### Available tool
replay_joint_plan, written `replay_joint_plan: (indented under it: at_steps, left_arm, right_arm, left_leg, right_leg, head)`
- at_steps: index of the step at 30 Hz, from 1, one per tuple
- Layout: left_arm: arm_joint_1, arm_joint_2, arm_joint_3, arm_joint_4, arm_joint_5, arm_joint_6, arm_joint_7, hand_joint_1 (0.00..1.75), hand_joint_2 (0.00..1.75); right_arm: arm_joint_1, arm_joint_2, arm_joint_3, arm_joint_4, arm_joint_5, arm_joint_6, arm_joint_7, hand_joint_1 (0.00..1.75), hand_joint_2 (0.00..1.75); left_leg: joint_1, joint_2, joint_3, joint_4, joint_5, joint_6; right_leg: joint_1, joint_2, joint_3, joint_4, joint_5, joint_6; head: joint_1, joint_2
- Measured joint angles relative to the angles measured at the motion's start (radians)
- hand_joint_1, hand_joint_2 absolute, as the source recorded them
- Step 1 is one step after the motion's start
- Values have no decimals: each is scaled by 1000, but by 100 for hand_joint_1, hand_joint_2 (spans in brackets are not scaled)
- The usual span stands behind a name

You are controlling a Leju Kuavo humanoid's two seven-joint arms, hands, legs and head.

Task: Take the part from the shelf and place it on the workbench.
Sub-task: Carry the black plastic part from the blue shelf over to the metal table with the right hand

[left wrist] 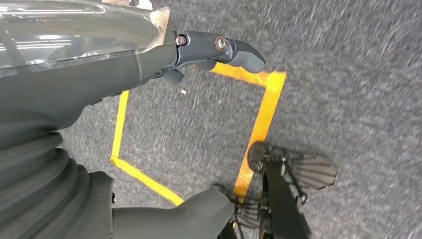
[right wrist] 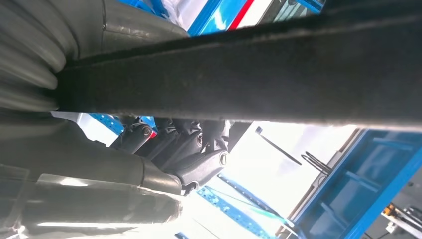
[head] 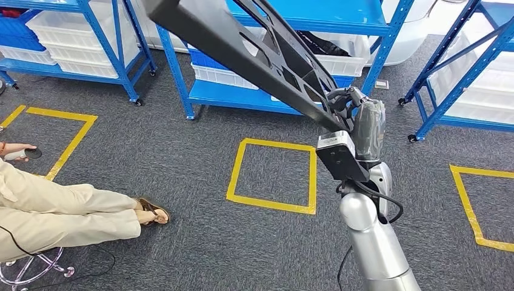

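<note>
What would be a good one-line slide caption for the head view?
Robot's right hand holds a long black part above grey carpet with yellow tape squares, blue shelves behind.

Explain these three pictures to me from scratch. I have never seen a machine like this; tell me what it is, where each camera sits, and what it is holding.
This is a two-legged humanoid robot with silver arms. The head view looks down from high on its body: its right hand grips a long black perforated plastic part, lifted diagonally above grey carpet marked with yellow tape squares. Blue metal shelves holding white bins stand behind, and a seated person's legs show on the left. The right wrist view sits close behind that hand, so the part crosses it as a dark bar. The left wrist view looks down at the floor; the left hand holds nothing.
</note>
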Motion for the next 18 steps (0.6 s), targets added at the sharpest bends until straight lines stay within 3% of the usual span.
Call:
replay_joint_plan:
  at_steps: [3,5,6,8,10,15,18]
  left_arm:
    - [1,-1,1,1,-1,-2,-2,0,175]
    - [2,-1,1,2,-2,-2,-2,0,175]
    - [3,-1,1,2,-3,-2,-2,0,175]
    - [3,0,1,2,-5,0,-5,0,175]
    - [3,0,1,1,-7,2,-8,0,175]
    - [3,-2,5,2,-3,11,-13,0,175]
    - [3,-1,13,1,6,13,-14,0,175]
  right_arm:
    - [-4,3,0,9,-1,1,0,175,175]
    - [-4,5,0,16,-1,1,0,175,175]
    - [-4,5,0,19,-1,1,0,175,175]
    - [-4,7,0,22,-1,1,0,175,175]
    - [-6,9,0,22,-1,0,0,175,175]
    - [-16,17,2,28,5,1,-4,175,175]
    - [-31,24,11,40,11,2,-7,175,175]
  left_leg:
    - [3,-5,-64,187,-120,-9]
    - [3,-5,-82,273,-145,-13]
    - [3,-5,-63,255,-129,-12]
    - [3,-6,16,133,-78,-6]
    - [-1,-7,78,28,-55,3]
    - [-13,-9,88,-14,-61,7]
    - [-21,-9,87,-14,-59,11]
  right_leg:
    - [4,-4,-7,1,15,-22]
    - [8,-5,-12,2,18,-25]
    - [9,-5,-12,2,19,-25]
    - [10,-4,-11,4,17,-23]
    - [15,-3,-16,7,15,-18]
    - [28,-3,-28,14,16,-1]
    - [26,-3,-31,12,18,4]
  head:
    - [-1,0]
    - [-1,0]
    - [-1,0]
    - [-1,0]
    - [0,0]
    - [2,0]
    - [2,0]
